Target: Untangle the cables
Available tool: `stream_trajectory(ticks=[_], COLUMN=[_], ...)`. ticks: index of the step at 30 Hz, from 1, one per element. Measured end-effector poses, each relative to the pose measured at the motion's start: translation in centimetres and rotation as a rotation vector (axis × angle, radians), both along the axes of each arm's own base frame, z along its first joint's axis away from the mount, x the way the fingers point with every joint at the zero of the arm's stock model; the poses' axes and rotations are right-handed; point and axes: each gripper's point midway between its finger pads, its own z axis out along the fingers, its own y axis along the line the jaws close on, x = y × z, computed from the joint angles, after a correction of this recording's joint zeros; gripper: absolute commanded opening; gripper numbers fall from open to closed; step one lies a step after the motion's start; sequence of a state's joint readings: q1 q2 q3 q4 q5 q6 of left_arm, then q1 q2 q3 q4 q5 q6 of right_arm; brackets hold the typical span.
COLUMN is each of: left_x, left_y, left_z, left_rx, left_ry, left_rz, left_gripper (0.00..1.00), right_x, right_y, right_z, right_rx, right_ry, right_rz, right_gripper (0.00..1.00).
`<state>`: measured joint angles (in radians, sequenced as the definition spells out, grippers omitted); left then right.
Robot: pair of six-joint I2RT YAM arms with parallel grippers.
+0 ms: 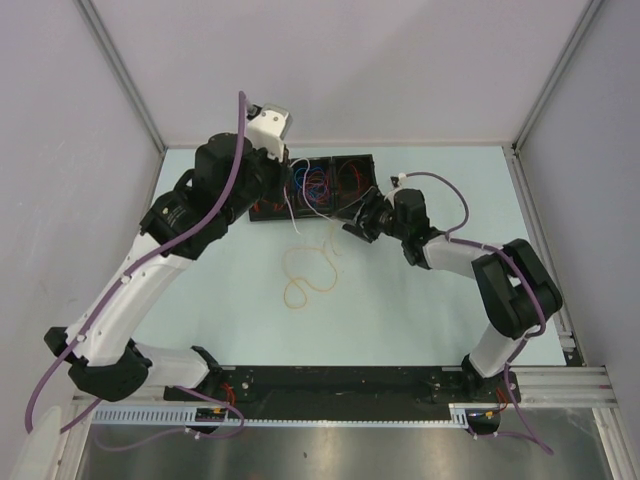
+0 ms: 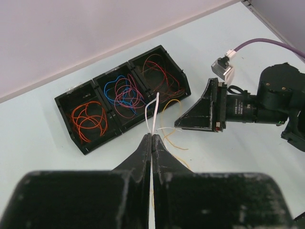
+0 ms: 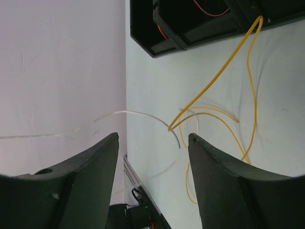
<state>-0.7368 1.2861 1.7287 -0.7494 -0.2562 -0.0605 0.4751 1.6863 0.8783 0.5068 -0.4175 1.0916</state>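
Observation:
A black three-compartment tray (image 1: 352, 163) at the back holds orange cables (image 2: 86, 119), blue and red cables (image 2: 125, 93) and red and dark cables (image 2: 159, 76). My left gripper (image 2: 151, 136) is shut on a thin white cable (image 2: 155, 110) high above the table; it also shows in the top view (image 1: 290, 196). A yellow cable (image 1: 310, 272) runs from the tray's right compartment and loops on the table. My right gripper (image 3: 152, 140) is open and empty, with the white cable's (image 3: 143, 114) free end and the yellow cable (image 3: 214, 78) ahead of its jaws. It sits by the tray's front right corner (image 1: 357, 222).
The table is pale blue, with grey walls at the left, the back and the right. A metal rail (image 1: 400, 385) runs along the near edge by the arm bases. Purple hoses (image 1: 452, 192) run along both arms.

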Motion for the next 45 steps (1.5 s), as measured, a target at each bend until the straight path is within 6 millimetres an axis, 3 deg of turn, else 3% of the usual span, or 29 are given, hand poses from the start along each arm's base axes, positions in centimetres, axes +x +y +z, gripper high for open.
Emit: stream_trajectory(ticks=[4,6,7,10,15,19,25,28,36,40,45], left_x=[-0.1,-0.2,-0.3,-0.4,-0.2,0.8,3.7,4.8,6.9,8.3,10.4], left_y=[-0.1,-0.1,-0.1,-0.1,0.3,1.9,5.0,6.6,9.4,9.9,11.1], left_z=[-0.1,-0.1,0.0,0.3,0.6,0.7,1.1,1.4,5.5,7.8,8.3], left_rx=[-0.004,-0.008,-0.011,-0.019,-0.008,0.036,0.134,0.156,0.128,0.11,0.129], left_ry=[0.0,-0.003,-0.005,-0.013,-0.033,-0.052,-0.081,-0.087,-0.158,-0.2,-0.22], left_rz=[-0.009,-0.014,-0.016,-0.02,-0.001,0.088,0.264,0.341,0.473,0.509,0.567], left_gripper=[0.0,0.0,0.0,0.0,0.0,0.0,0.0,0.0,0.0,0.0,0.01], right_x=[0.9,1.3,1.5,1.7,1.5,0.5,-2.2,-4.0,-7.5,-7.6,-7.2], right_y=[0.5,1.0,1.3,1.7,1.4,0.3,-3.0,-5.2,-10.3,-10.9,-11.1], right_z=[-0.4,-0.6,-0.7,-1.1,-2.3,-3.2,0.0,0.3,-6.6,-7.4,-8.4], right_rx=[0.002,0.002,0.0,-0.007,-0.056,-0.147,-0.27,-0.316,-0.499,-0.542,-0.556], right_ry=[0.02,0.024,0.025,0.033,0.061,0.081,-0.015,-0.042,0.078,0.068,0.056], right_rz=[-0.033,-0.043,-0.044,-0.051,-0.062,-0.06,-0.07,-0.084,-0.092,-0.078,-0.057], right_gripper=[0.56,0.38,0.21,0.0,0.0,0.0,0.0,0.0,0.0,0.0,0.0])
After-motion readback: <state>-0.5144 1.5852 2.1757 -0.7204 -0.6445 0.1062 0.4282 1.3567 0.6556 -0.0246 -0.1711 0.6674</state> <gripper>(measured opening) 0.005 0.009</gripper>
